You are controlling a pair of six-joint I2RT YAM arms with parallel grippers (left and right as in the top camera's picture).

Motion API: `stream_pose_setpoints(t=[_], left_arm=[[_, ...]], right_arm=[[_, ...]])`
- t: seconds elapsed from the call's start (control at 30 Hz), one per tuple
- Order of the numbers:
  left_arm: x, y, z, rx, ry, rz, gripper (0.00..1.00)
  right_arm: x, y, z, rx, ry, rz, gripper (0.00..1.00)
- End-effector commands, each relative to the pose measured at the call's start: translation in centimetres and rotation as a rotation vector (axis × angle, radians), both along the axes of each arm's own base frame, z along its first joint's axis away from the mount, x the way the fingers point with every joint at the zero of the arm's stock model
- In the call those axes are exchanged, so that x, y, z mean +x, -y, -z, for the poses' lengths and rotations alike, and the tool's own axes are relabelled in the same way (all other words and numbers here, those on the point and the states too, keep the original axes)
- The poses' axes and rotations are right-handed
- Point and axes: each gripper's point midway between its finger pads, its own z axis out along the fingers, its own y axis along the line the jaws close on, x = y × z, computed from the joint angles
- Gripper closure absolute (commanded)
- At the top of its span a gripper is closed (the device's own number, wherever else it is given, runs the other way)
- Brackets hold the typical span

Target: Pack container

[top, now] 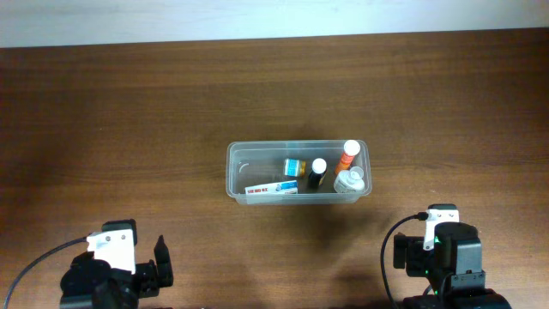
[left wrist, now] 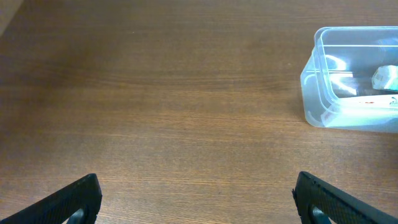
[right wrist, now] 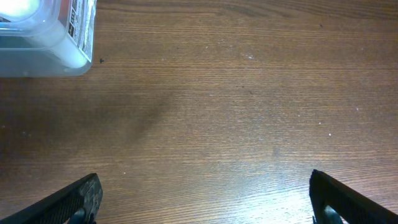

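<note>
The clear plastic container (top: 240, 167) sits at the table's middle. Inside it lie a flat white box (top: 272, 190), a small blue-labelled bottle (top: 295, 166), a dark bottle with a white cap (top: 318, 173), an orange bottle with a white cap (top: 347, 154) and a clear bottle (top: 349, 181). The container's left end shows in the left wrist view (left wrist: 317, 93) and its right corner in the right wrist view (right wrist: 62, 53). My left gripper (left wrist: 198, 202) is open and empty near the front left. My right gripper (right wrist: 202, 199) is open and empty near the front right.
The brown wooden table (top: 129, 129) spreads around the container. Its far edge meets a pale wall (top: 274, 17) at the top. Both arm bases sit at the front edge.
</note>
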Motion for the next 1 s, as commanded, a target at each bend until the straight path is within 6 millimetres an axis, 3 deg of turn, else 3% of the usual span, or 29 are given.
stream_pose_setpoints(t=[0.0,0.33,0.7,0.83,0.97], left_arm=[[-0.1,-0.3,0.0,0.0,0.003,-0.02,0.01],[-0.1,-0.3,0.0,0.0,0.004,-0.02,0.01],[-0.1,-0.3,0.0,0.0,0.003,-0.02,0.01],[-0.1,-0.3,0.0,0.0,0.003,-0.02,0.01],[-0.1,-0.3,0.0,-0.001,0.004,-0.019,0.01]], right_arm=[[0.0,0.3,0.0,-0.011,0.006,0.019,0.02],[0.0,0.4,-0.5,-0.009,0.043,0.019,0.02],[-0.5,-0.8,-4.9,0.056,0.382,-0.032,0.02],[0.9,-0.9,-5.1,0.045,0.463,-0.048,0.02],[4.2,-1.4,-4.7,0.056,0.58,-0.069,0.02]])
